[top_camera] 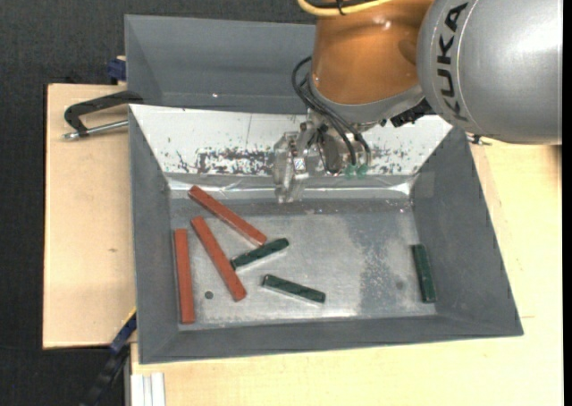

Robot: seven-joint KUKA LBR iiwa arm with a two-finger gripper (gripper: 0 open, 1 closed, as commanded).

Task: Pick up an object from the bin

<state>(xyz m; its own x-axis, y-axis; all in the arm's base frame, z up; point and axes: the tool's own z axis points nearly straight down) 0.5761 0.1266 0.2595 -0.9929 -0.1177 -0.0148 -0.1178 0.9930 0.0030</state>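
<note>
Six sticks lie flat and loose on the floor of the bin [147, 243], three red and three dark green. Hardly any overlap, so each is judged easy to take singly. All places are given from the gripper [289, 188], which hangs at the foot of the back wall over the rear edge of the floor.

Nearest, just in front and toward the view's left, a slanted red stick [227, 215] is seen. Beyond its lower end lies a green stick [260, 254], touching or nearly touching it. A second red stick [218, 258] slants further left, and a third red stick [183, 275] lies furthest left along the side wall. A second green stick [293, 289] lies almost straight in front, near the front wall. A third green stick [423, 272] lies well apart, toward the view's right.

The gripper is pointed down at bare floor, and no stick is seen in it or under it. It is probably clear of the floor, though the angle leaves that unsure. How far it is opened cannot be told. The pick is judged not yet begun, the slanted red stick being the closest candidate.
</note>
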